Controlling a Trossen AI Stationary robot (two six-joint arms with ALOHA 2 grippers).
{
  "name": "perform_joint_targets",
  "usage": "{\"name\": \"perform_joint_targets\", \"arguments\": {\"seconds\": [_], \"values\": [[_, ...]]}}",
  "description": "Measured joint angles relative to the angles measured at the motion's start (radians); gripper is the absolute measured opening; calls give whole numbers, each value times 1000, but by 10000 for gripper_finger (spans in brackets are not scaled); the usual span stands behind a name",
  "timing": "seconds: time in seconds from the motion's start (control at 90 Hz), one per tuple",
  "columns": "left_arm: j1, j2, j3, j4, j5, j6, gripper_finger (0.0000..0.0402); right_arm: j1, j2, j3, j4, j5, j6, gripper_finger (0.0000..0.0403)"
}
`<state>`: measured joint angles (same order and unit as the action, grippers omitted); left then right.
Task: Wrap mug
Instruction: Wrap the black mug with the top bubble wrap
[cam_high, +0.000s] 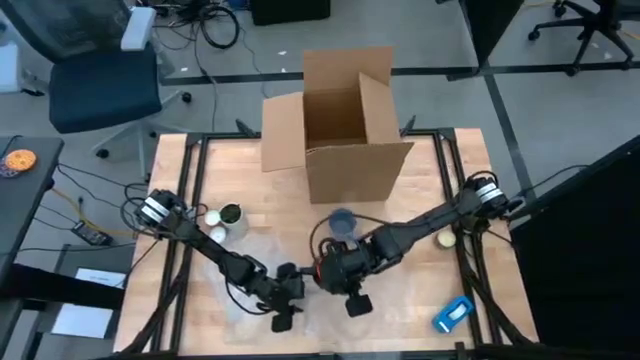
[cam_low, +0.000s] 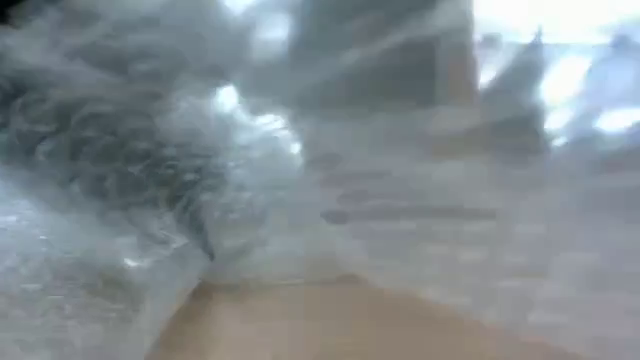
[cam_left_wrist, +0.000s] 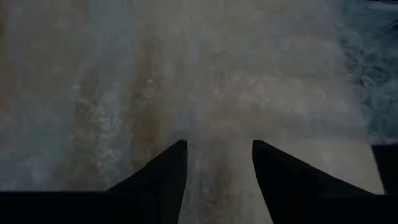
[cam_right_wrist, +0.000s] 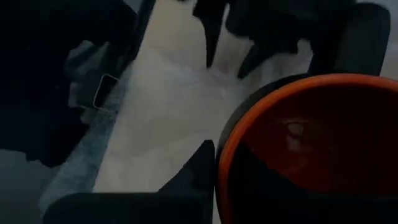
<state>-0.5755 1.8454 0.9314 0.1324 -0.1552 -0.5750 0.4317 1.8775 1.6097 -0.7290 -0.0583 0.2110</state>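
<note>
Right gripper (cam_right_wrist: 214, 155) looks clamped on the rim of the orange mug (cam_right_wrist: 311, 149), one finger outside the rim, near the table's front middle. Left gripper (cam_left_wrist: 217, 163) has its jaws slightly apart with bubble wrap (cam_left_wrist: 205, 81) between them. Both arms reach low, meeting at the wooden table (cam_high: 420, 310)'s front centre, cardboard box (cam_high: 345, 130) behind.

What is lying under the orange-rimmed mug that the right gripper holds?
Under the mug lies clear bubble wrap, spread on the wooden table. The right gripper grips the mug's rim. The mug itself covers the wrap directly beneath it, so that part cannot be seen.
</note>
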Motion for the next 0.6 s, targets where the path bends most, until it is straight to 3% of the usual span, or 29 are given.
{"name": "perform_joint_targets", "arguments": {"seconds": [0.244, 0.478, 0.6], "values": [[2, 0, 2, -15, -53, 13, 163, 5, 1, -120, 33, -6, 84, 0], [14, 0, 2, -27, -55, 20, 163, -37, 1, -152, -37, 132, 83, 0], [14, 0, 2, -26, -26, 21, 163, -65, -6, -152, -67, 149, 64, 0]]}}
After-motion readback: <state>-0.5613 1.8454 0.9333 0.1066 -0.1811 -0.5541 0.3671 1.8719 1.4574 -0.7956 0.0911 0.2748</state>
